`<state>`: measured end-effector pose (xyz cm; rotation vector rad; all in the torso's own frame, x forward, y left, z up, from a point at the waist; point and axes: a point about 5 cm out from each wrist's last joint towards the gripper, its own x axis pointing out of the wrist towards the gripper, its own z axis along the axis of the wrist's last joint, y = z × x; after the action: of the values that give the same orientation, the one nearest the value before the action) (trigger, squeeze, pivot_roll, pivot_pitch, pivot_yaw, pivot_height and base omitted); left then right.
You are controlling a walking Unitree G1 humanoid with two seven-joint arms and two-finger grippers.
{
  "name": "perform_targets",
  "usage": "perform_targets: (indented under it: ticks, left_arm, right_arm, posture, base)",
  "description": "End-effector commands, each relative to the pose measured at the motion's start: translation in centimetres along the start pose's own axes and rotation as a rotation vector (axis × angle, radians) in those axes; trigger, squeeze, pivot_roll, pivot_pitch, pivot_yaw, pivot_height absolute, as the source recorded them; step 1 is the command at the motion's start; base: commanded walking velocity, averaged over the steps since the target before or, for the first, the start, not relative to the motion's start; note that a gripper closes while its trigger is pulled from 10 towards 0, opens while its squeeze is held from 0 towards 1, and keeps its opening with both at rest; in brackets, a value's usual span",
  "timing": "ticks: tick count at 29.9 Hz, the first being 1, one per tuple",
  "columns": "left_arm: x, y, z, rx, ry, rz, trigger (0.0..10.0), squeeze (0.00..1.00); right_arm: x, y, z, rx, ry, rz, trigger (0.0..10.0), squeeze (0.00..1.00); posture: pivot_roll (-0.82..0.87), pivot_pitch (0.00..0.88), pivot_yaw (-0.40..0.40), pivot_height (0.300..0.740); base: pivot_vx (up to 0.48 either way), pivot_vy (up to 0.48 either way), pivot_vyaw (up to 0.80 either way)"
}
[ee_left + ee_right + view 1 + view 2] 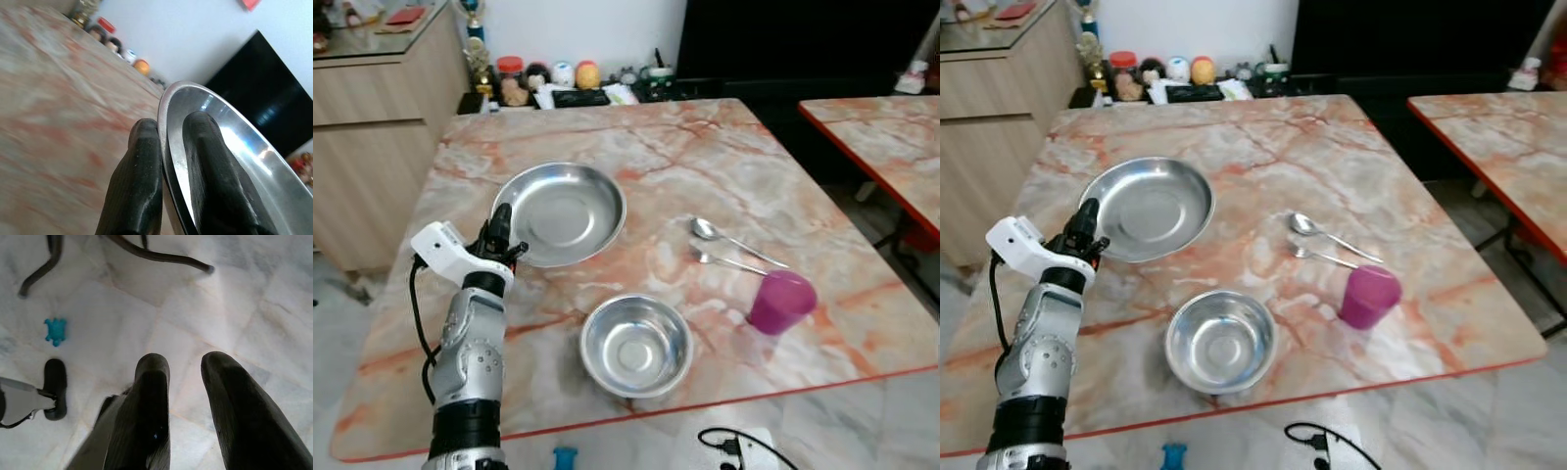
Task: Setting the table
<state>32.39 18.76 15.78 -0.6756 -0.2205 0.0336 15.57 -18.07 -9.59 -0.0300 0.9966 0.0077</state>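
Gripping the plate [560, 211] rim beside the bowl [636, 345], the left pincer [499, 233] should keep it level over the desk [724, 157].

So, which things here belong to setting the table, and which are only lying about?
For the job: plate, held at its rim by the left end effector; bowl; spoon and fork; purple cup.
Lying about: jars and figurines; blue toy on the floor.
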Motion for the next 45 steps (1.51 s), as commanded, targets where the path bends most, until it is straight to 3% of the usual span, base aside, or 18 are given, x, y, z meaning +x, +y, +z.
perform_targets:
  ticks: [1, 21, 26, 45]
  left_arm:
    - [0.2, -1.0, 0.4, -0.015, -0.016, -0.033, 10.0, 0.00]
    - [1.0, -2.6, 1.8, -0.006, -0.057, -0.071, 10.0, 0.00]
    - [1.1, -3.6, 2.0, 0.011, -0.061, -0.110, 10.0, 0.00]
    - [1.1, -4.3, 1.7, 0.049, -0.040, -0.134, 10.0, 0.00]
  right_arm:
    - [-0.1, -0.5, -0.2, 0.022, 0.003, -0.020, 10.0, 0.00]
    - [0.0, -0.5, 0.1, 0.018, -0.005, -0.017, 10.0, 0.00]
    - [0.0, -0.5, 0.1, 0.017, -0.005, -0.016, 10.0, 0.00]
    - [0.0, -0.4, 0.2, -0.015, -0.003, -0.014, 10.0, 0.00]
  posture:
    - [0.12, 0.000, -0.048, 0.740]
    - [0.12, 0.000, -0.044, 0.740]
    - [0.12, 0.000, -0.043, 0.740]
    - [0.11, 0.000, -0.040, 0.740]
  base:
    - [0.000, -0.480, 0.00]
    - [0.000, -0.477, 0.00]
    - [0.000, -0.472, 0.00]
    - [0.000, -0.470, 0.07]
